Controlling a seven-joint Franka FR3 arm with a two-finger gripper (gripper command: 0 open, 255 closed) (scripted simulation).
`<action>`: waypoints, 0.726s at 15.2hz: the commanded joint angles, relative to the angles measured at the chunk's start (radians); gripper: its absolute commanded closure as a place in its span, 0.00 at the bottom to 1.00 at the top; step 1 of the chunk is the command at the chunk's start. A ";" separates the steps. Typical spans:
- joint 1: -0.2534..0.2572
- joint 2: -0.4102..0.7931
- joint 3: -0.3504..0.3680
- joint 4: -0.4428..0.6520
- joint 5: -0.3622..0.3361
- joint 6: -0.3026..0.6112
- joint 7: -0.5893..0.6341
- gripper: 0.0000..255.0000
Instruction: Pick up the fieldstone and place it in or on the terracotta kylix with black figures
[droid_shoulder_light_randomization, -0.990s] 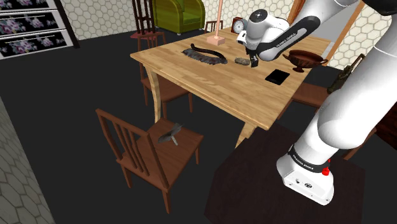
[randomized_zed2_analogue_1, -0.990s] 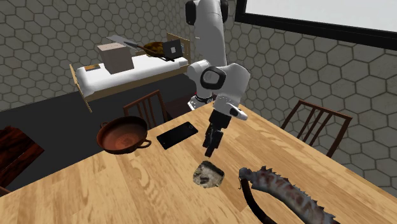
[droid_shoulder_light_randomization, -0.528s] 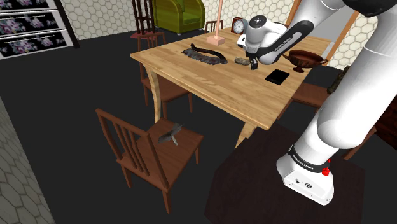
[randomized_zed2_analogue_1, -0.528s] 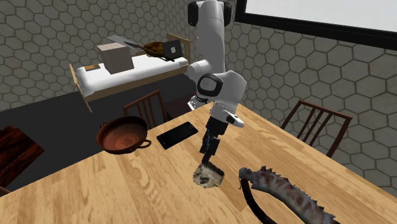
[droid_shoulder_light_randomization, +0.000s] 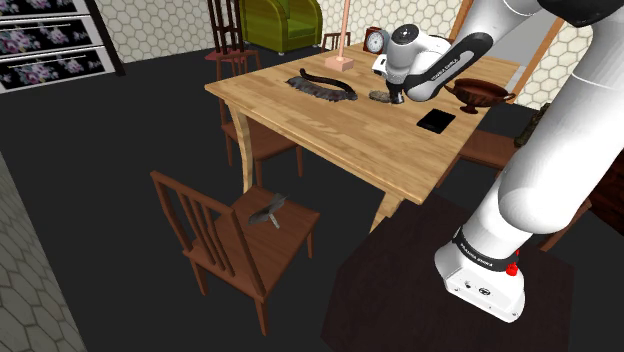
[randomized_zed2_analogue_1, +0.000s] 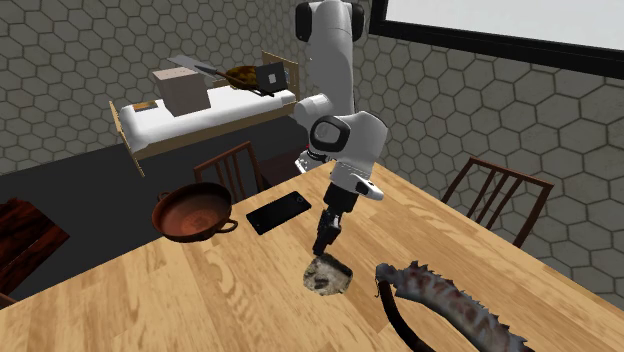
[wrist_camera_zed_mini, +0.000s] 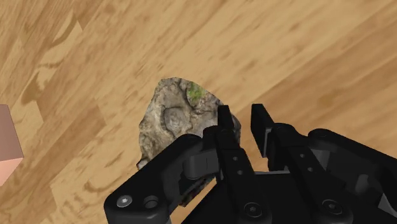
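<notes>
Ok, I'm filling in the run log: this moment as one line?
phase: pre-grasp | jaws: open, over edge of fieldstone, not clasping it | fieldstone: on table | kylix: empty, apart from fieldstone

The white arm is stretched forward; the end effector is pointed downward, fingers held slightly apart.

- Second exterior view: gripper sits lower than a second ago. Its tips slid toward 7 o'clock and now hang just off the fieldstone, at its 12 o'clock.
- Most of that drop came in the first half second, with only a slight further ease down since.
- The white wrist body followed, shifting a little toward 7 o'clock.
- Shoulder view: the hand moved toward 9 o'clock. The gap seen earlier between the fingers and the fieldstone's 3 o'clock edge has closed up.
</notes>
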 joint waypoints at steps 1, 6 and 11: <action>0.000 0.000 0.000 0.000 0.000 0.000 0.000 1.00; 0.000 0.000 0.000 0.000 0.000 0.000 0.000 1.00; 0.006 -0.045 0.006 0.008 0.035 -0.046 -0.052 1.00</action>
